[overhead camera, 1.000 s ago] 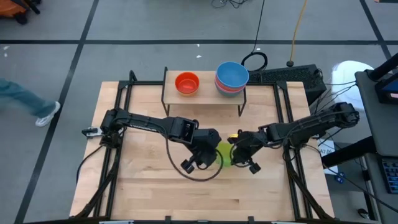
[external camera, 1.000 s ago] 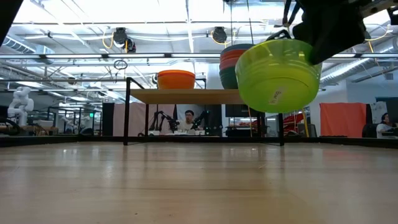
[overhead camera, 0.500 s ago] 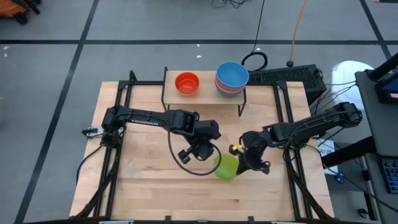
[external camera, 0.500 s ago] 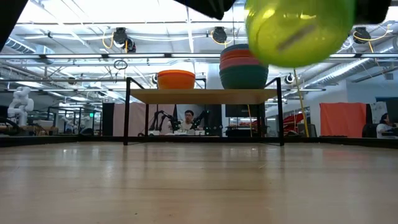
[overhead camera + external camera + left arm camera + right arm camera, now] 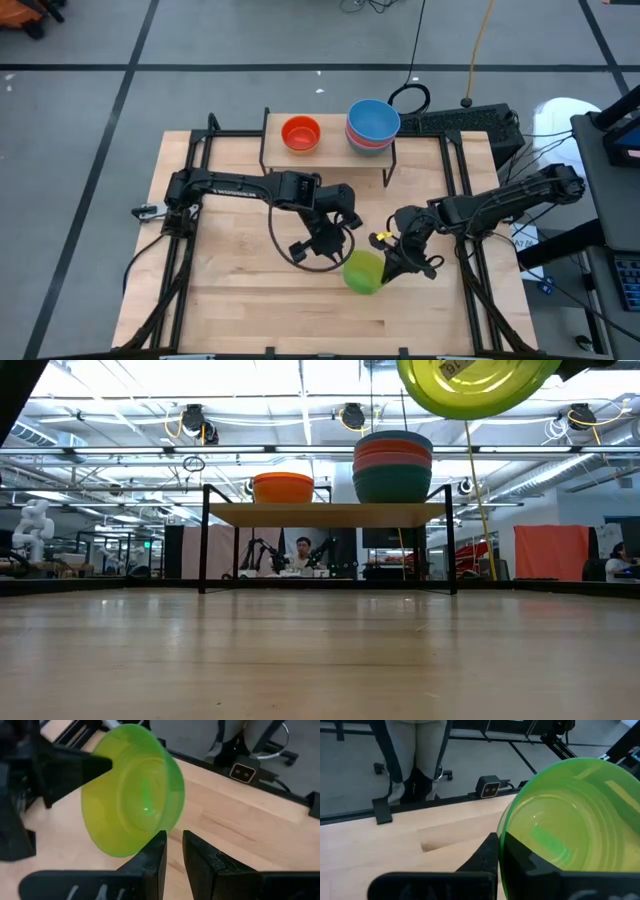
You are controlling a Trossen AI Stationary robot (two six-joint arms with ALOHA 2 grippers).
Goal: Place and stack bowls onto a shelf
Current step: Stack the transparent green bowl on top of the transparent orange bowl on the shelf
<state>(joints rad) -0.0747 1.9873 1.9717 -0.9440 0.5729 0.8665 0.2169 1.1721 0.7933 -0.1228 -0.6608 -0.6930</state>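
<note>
Right gripper [image 5: 392, 266] pinches the rim of the green bowl [image 5: 364, 272], one finger inside the wall and one outside, holding it tipped on its side above the near-middle of the table [image 5: 240, 320]; in the low view the bowl hangs high, well off the wood. Rim grip likely chosen so the bowl can be set down into a stack. Left gripper [image 5: 318, 244] just beside it, fingers nearly together and empty, no contact with the bowl. A second ago the bowl hung lower and nearer the left gripper, and both grippers crowded it, so this reads as a completed handover. Farther back, the shelf [image 5: 330, 152]: orange bowl [image 5: 300, 133] alone at left, blue-topped stack [image 5: 373, 124] at right.
</note>
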